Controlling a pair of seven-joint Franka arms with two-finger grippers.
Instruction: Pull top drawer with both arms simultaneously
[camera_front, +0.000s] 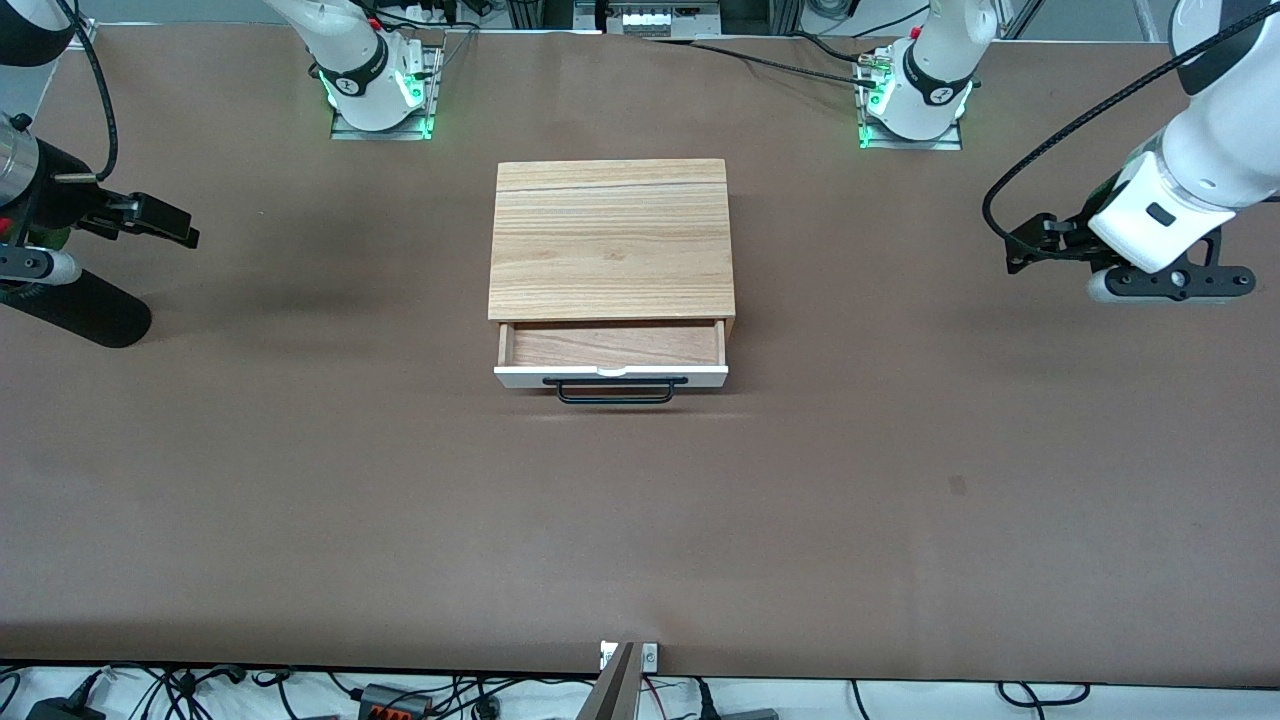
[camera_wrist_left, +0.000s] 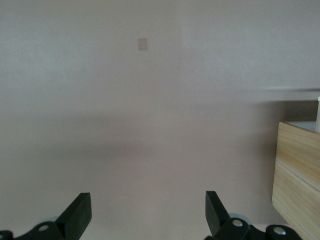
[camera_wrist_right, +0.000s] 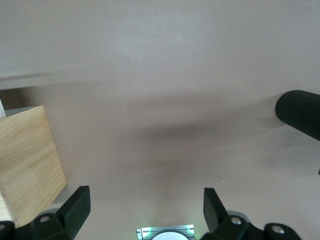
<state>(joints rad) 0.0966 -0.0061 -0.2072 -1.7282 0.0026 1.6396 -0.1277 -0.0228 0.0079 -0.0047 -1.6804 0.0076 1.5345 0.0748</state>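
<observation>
The top drawer (camera_front: 611, 376) stands partly pulled out of the light-wood cabinet (camera_front: 612, 235). Its white front, black bar handle (camera_front: 614, 392) and bare wood interior (camera_front: 612, 345) show. My right gripper (camera_front: 165, 222) is open and empty above the table at the right arm's end, well apart from the cabinet. My left gripper (camera_front: 1030, 245) is open and empty above the table at the left arm's end. The left wrist view shows its open gripper (camera_wrist_left: 148, 205) and a cabinet side (camera_wrist_left: 297, 170). The right wrist view shows its open gripper (camera_wrist_right: 146, 200) and a cabinet side (camera_wrist_right: 27, 160).
The brown table cover (camera_front: 640, 540) spreads all round the cabinet. The arm bases (camera_front: 375, 85) (camera_front: 915, 95) glow green along the table's edge farthest from the front camera. A black padded cylinder (camera_front: 80, 310) hangs by the right gripper. A small patch (camera_front: 957, 486) marks the table.
</observation>
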